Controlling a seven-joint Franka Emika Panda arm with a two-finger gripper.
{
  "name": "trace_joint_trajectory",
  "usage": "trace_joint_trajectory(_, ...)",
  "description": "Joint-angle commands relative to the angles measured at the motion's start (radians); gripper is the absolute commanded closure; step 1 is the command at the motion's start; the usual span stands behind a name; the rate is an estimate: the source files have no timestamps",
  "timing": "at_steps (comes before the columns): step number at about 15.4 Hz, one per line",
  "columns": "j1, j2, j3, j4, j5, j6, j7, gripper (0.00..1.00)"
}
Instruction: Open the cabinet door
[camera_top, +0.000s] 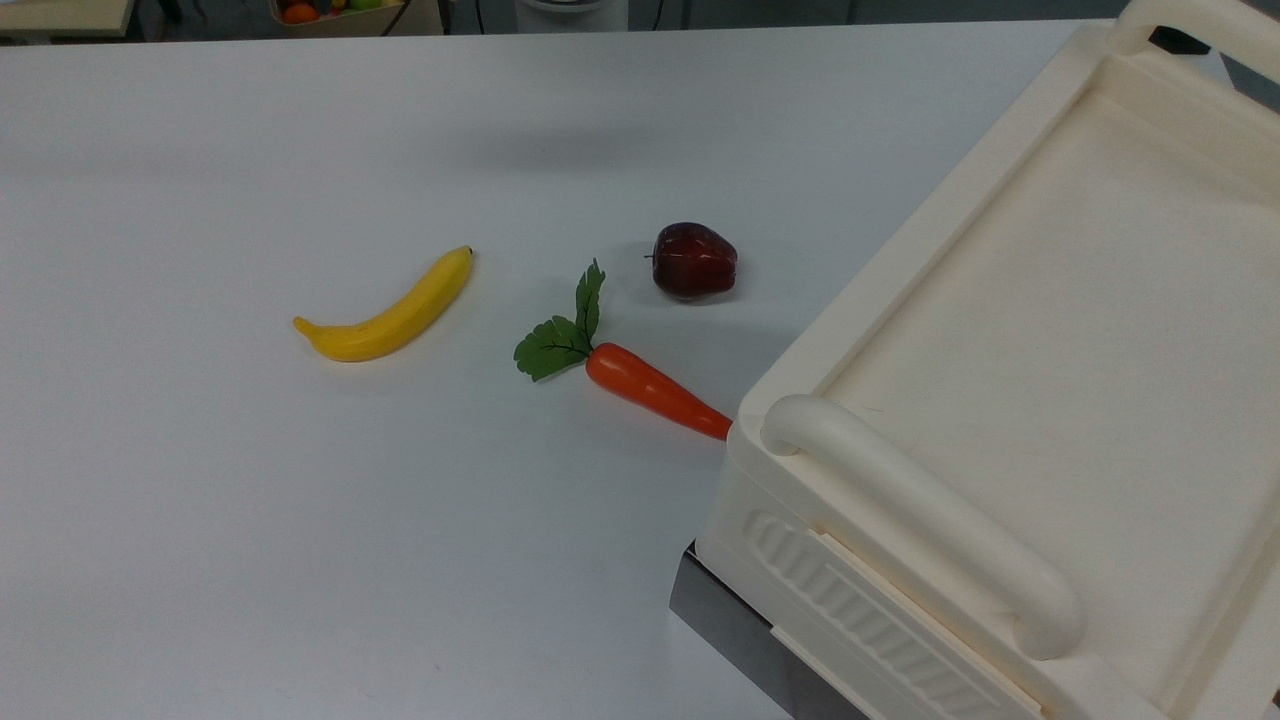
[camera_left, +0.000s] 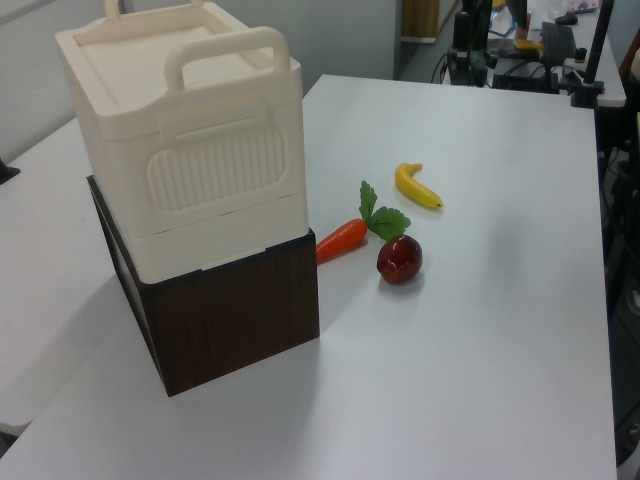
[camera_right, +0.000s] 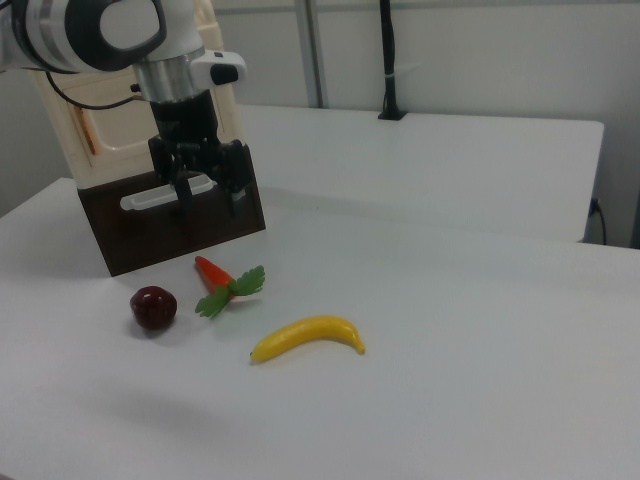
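Right view has the gripper (camera_right: 208, 192) hanging with fingers spread wide and empty well away from the cabinet door (camera_right: 120, 130), whose copper strip sits up-left of it; a misjudged reach could shove the cabinet (camera_right: 150, 150) instead.

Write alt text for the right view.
A robot arm's gripper hangs in front of a cream cabinet set on a dark wooden box. On the white table lie an apple, a carrot and a banana.

White table (camera_top: 250, 560) — on it a banana (camera_top: 390, 310), carrot (camera_top: 650, 388), apple (camera_top: 694, 261), dark wooden box (camera_left: 235, 315).
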Motion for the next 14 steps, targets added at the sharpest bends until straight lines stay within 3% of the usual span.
trace_joint_trajectory(1, 0.000, -0.002, 0.003, -0.003, -0.014, -0.021, -0.005, 0.00)
trace_joint_trajectory(14, 0.001, 0.000, 0.005, -0.001, -0.013, -0.023, -0.022, 0.00)
